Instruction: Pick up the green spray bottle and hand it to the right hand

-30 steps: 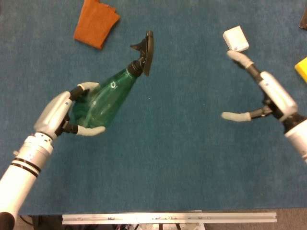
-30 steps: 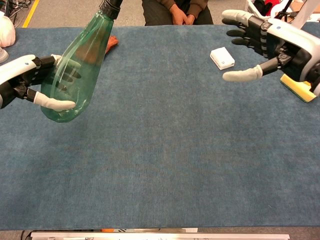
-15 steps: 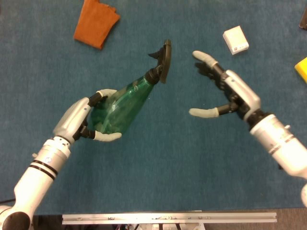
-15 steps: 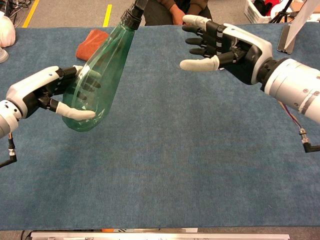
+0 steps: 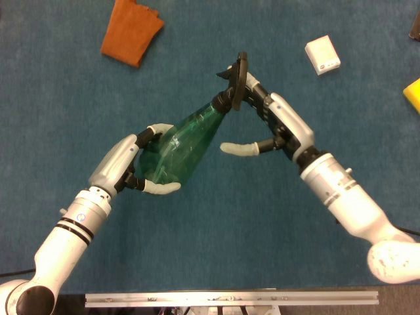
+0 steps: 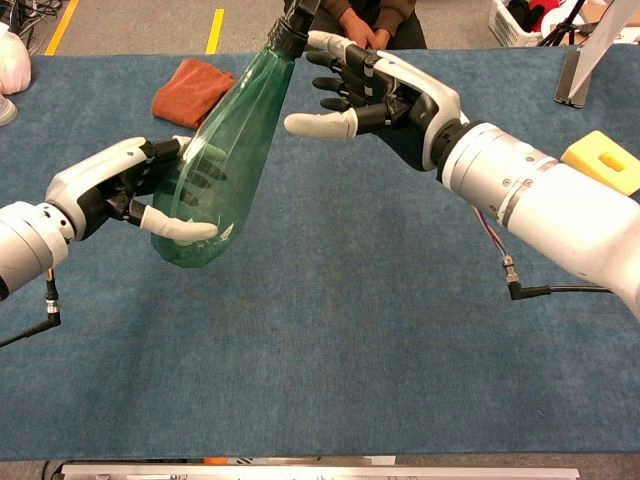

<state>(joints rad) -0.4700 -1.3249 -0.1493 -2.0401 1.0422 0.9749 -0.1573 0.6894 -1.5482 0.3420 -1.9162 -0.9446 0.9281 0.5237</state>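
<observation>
My left hand [image 5: 126, 167] [image 6: 122, 190] grips the wide base of the green spray bottle [image 5: 184, 143] [image 6: 227, 160], holding it above the blue table, tilted with its black nozzle [image 5: 236, 80] up and to the right. My right hand [image 5: 272, 125] [image 6: 375, 92] is spread beside the bottle's neck, fingers behind the nozzle and thumb [image 5: 240, 149] below the neck. It holds nothing; whether it touches the bottle I cannot tell.
An orange cloth [image 5: 131, 29] [image 6: 193, 90] lies at the far left of the table [image 5: 216, 230]. A small white box [image 5: 322, 55] sits far right, and a yellow sponge [image 5: 413, 94] [image 6: 601, 160] at the right edge. A seated person [image 6: 350, 20] is beyond the table.
Both arms moved toward the centre. The left hand carried the bottle rightward, and the right hand swept left until its spread fingers reached the bottle's neck.
</observation>
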